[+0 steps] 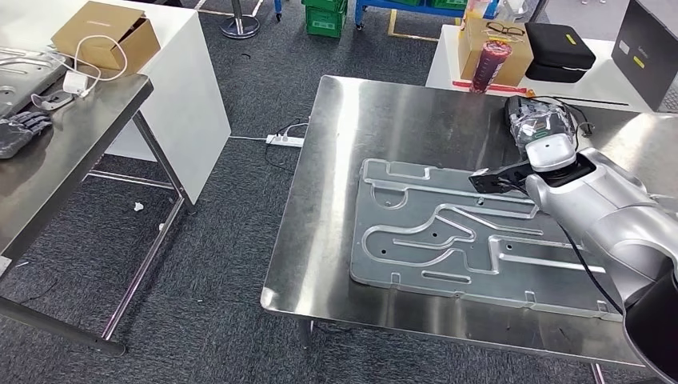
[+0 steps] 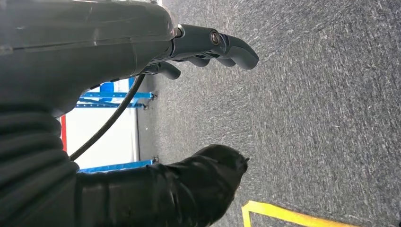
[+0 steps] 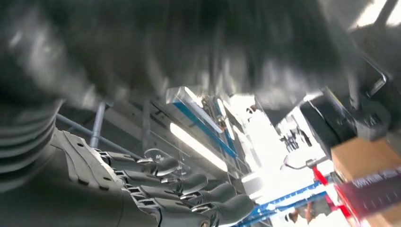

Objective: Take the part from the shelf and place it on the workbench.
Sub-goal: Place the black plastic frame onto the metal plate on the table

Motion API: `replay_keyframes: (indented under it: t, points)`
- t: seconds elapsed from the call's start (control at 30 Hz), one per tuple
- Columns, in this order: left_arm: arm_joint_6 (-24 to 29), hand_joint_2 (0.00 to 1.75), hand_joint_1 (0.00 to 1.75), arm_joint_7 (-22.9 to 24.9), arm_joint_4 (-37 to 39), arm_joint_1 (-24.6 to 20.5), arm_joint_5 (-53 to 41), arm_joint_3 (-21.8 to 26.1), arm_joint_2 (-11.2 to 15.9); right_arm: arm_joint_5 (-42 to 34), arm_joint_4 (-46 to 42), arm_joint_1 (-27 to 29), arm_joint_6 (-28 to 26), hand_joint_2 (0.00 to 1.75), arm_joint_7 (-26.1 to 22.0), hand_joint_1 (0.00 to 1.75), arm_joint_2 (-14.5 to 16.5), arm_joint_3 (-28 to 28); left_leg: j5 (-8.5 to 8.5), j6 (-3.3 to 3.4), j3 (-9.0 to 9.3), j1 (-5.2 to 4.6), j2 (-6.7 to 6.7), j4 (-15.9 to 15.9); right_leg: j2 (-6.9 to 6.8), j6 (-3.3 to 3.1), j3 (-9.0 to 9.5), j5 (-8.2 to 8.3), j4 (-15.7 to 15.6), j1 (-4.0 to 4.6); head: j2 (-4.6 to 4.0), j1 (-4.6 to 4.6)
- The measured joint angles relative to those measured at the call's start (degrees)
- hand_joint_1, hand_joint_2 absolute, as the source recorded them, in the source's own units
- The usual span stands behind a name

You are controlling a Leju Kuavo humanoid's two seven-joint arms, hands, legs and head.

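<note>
A large grey stamped metal part (image 1: 464, 236) lies flat on the steel workbench (image 1: 360, 120), filling most of its near half. My right arm reaches over the part's far right corner, and my right hand (image 1: 540, 124) hovers just beyond the part, above the bench top. In the right wrist view its fingers (image 3: 189, 189) lie stretched out side by side with nothing in them. My left hand (image 2: 203, 109) hangs over grey carpet, fingers (image 2: 227, 47) and thumb apart, holding nothing.
A second steel table (image 1: 72, 152) at the left carries another metal panel (image 1: 20, 76), a white charger and a grey hand-shaped item (image 1: 20, 128), with a cardboard box on a white table behind it. A power strip (image 1: 286, 140) lies on the carpet between the tables. Behind the bench are a box with a red cylinder (image 1: 489, 64) and a black case (image 1: 560, 48).
</note>
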Motion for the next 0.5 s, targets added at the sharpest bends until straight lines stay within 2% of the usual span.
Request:
replay_keyframes:
  t: [0.1, 0.17, 0.2, 0.4, 0.5]
  points:
    - [-0.03, 0.00, 0.00, 0.04, 0.00, 0.00, 0.00, 0.14, 0.00, 0.29, 0.18, 0.16, -0.42, 0.00, 0.70, 0.00, 0.00, -0.08, 0.00, 0.00, -0.18, -0.02, 0.22, 0.00, 0.19, 1.07, -0.18, 0.09, -0.01, -0.08, 0.00, 0.00]
    - [-0.04, 0.00, 0.00, 0.16, 0.00, 0.00, 0.00, 0.25, 0.00, 0.71, 0.21, 0.25, -2.04, 0.00, 2.64, 0.00, 0.08, -0.35, 0.00, 0.00, -0.23, -0.05, 0.29, 0.00, 0.26, 1.88, -0.23, 0.11, -0.01, -0.18, 0.00, 0.00]
    - [-0.02, 0.00, 0.00, 0.26, 0.00, 0.00, -0.01, 0.29, 0.00, 0.93, 0.21, 0.26, -3.46, 0.00, 4.05, 0.00, 0.21, -0.57, 0.00, 0.00, -0.24, -0.06, 0.31, 0.00, 0.28, 2.08, -0.25, 0.11, -0.01, -0.21, 0.00, -0.01]
    - [0.22, 0.00, 0.00, 0.99, 0.00, 0.00, -0.24, 0.35, 0.00, 3.96, -0.07, -1.39, -14.53, 0.00, 10.97, 0.00, 2.09, -2.39, 0.01, -0.01, -0.25, -0.07, 0.41, -0.03, 0.34, 2.37, -0.39, 0.06, 0.11, -0.22, 0.00, -0.01]
    - [0.36, 0.00, 0.00, 1.07, 0.00, 0.00, -0.23, 0.39, 0.00, 5.92, -0.82, -5.05, -15.66, 0.00, 10.84, 0.00, 3.25, -3.58, 0.02, -0.02, -0.31, -0.08, 0.54, -0.05, 0.49, 2.37, -0.58, 0.06, 0.22, -0.24, 0.00, -0.02]
